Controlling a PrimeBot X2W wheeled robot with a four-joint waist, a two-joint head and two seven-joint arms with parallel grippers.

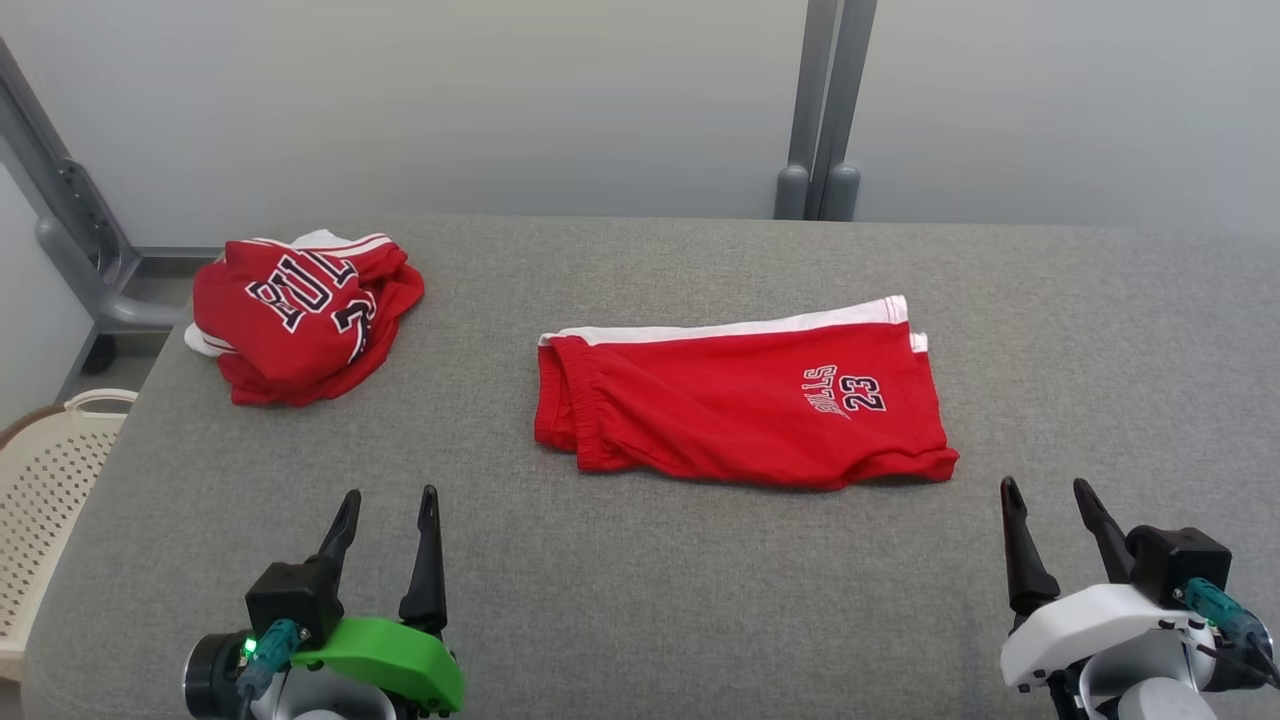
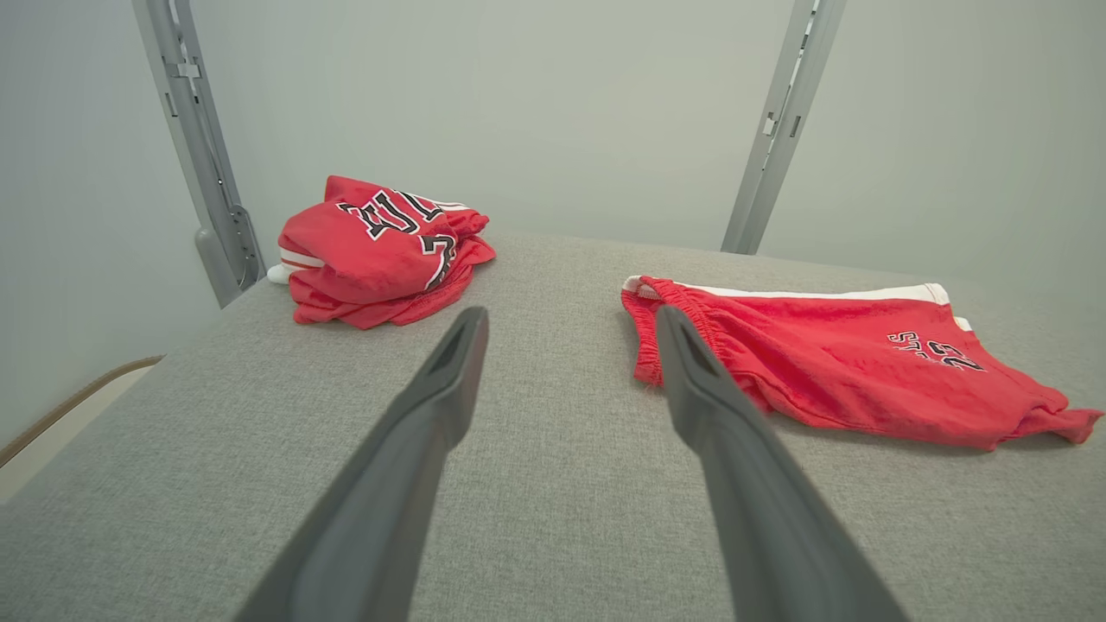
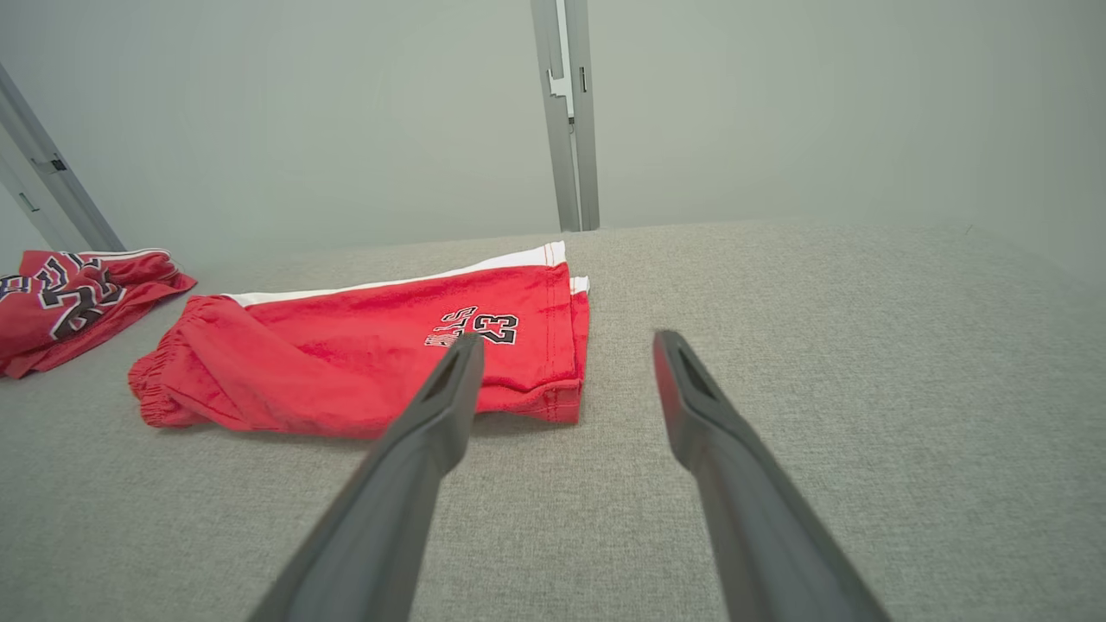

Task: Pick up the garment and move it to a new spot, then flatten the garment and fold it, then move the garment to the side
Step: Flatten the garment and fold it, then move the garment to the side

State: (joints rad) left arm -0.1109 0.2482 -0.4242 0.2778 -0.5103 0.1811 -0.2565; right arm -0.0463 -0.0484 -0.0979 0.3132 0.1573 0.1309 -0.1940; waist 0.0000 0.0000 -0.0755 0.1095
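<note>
So here's the setup: a grey fabric-covered worktop (image 1: 700,580) with the red shorts (image 1: 740,400) lying pretty much in the middle, flat and doubled over lengthwise, white stripe along the far edge and the "23" print facing up near the end on the robot's right. Waistband end points toward the robot's left. The red jersey (image 1: 300,330) is a loose bundle off at the far left corner, well apart from the shorts, with part of the black lettering showing on top. Both hands are at the near edge and holding nothing. The left hand (image 1: 391,493) has its fingers spread wide over bare cloth, aimed at the gap between the two garments. The right hand (image 1: 1045,484) is spread wide too, sitting just off the shorts' near right corner without touching it. Past the worktop's left edge there's a cream perforated basket (image 1: 50,490), and grey frame posts (image 1: 825,110) stand behind the far edge.
</note>
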